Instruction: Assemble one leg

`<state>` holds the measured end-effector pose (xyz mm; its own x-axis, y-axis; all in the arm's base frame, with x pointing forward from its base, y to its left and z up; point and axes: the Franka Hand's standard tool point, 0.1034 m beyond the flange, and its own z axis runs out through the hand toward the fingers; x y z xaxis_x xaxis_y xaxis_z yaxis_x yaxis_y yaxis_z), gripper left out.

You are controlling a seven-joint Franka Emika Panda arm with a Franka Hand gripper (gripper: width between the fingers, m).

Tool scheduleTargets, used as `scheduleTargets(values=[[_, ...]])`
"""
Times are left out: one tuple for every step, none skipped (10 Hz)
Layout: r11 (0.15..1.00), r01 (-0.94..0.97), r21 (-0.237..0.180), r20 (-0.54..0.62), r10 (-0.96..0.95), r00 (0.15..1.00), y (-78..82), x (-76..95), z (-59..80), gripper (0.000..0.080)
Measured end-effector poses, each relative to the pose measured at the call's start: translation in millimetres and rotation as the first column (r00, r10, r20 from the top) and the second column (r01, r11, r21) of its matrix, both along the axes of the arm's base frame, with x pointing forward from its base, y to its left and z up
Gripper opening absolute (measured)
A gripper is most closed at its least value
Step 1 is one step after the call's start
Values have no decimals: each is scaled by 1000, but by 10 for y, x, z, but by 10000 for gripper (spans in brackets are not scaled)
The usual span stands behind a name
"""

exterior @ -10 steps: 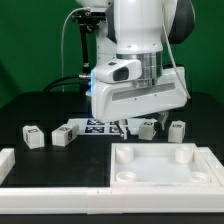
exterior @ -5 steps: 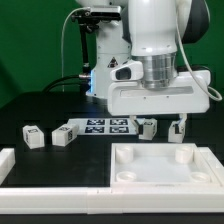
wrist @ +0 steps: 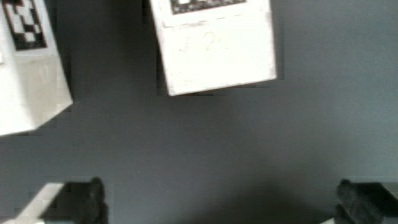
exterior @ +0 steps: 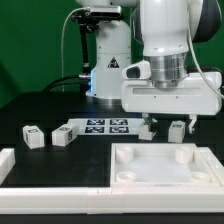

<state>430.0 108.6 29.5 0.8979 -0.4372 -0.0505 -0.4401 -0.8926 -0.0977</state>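
Observation:
Several small white legs with marker tags lie on the dark table. Two are at the exterior view's left [exterior: 32, 137] [exterior: 62, 134]. Another leg [exterior: 177, 130] stands behind the panel, ahead of my fingers. My gripper [exterior: 168, 126] hangs low near it, open and empty. In the wrist view, one leg [wrist: 222, 50] lies ahead of the open gripper [wrist: 221, 203], and a second leg [wrist: 27, 70] is beside it. Both dark fingertips [wrist: 71, 200] show far apart with only table between them.
The large white square panel [exterior: 165, 168] with corner sockets lies in front. The marker board [exterior: 100, 126] lies behind, at centre. A white raised border [exterior: 50, 180] runs along the front left. The robot base [exterior: 105, 60] stands at the back.
The arm has moved to the exterior view's right, from above the marker board's end to near the rightmost leg. The gripper stays open.

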Motion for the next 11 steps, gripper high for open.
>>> scheduleTargets(values=[[1000, -16, 5, -30, 16, 999, -25, -13, -7, 649], [1000, -25, 8, -38, 26, 999, -30, -8, -5, 649], [998, -61, 34, -121, 65, 991, -64, -55, -6, 649], [995, -55, 85, -198, 71, 978, -101, 15, 56, 649], [992, -42, 118, -282, 74, 957, -83, -13, 97, 649], [988, -34, 151, -369, 88, 925, -43, -75, 131, 649], [985, -28, 169, -413, 96, 906, -27, -88, 139, 649], [979, -17, 202, -504, 119, 856, -5, -187, 168, 649], [973, -4, 229, -572, 138, 808, 3, -244, 162, 649], [972, 1, 236, -599, 145, 787, 5, -315, 117, 649], [972, 3, 235, -610, 145, 779, 3, -384, 85, 649]])
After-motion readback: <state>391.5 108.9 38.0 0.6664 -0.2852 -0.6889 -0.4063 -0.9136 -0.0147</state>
